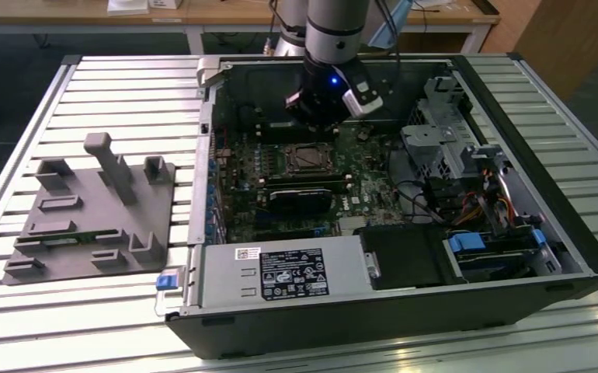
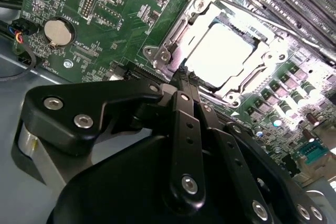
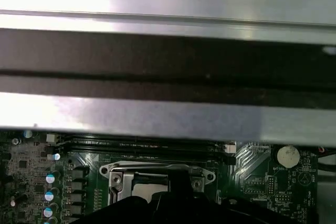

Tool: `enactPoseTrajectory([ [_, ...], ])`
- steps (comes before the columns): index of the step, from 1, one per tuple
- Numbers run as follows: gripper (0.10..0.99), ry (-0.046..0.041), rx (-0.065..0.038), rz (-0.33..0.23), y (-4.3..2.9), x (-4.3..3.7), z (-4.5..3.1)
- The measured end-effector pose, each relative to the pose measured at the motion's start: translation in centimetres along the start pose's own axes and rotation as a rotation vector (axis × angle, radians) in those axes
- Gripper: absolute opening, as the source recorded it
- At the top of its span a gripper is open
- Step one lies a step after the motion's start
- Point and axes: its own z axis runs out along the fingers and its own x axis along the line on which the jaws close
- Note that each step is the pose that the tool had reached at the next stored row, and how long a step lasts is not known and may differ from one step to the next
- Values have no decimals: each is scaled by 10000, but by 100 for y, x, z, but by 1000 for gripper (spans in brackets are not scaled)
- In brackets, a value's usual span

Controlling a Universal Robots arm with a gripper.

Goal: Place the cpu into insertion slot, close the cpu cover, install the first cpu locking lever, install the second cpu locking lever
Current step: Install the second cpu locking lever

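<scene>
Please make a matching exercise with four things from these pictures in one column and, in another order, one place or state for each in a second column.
Things:
1. pale silvery square cpu
2. silver metal cpu cover frame
3. black robot gripper
4. round silver coin battery

Places or states:
A. on the green board, away from the socket
B. lying flat around the chip
C. seated inside the frame's window
D. fingertips together at the frame's edge

Pairs: 1-C, 2-B, 3-D, 4-A

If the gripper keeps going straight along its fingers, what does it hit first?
Most likely the cpu cover: in the second wrist view the gripper has its closed fingertips at the frame's near edge, beside the cpu seated in the socket. Depth is unclear, so contact may already exist.
</scene>
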Motion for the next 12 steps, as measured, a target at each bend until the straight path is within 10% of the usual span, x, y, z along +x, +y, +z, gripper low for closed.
enactPoseTrajectory([
  [12, 106, 0, 0, 1, -111, 3, -6],
])
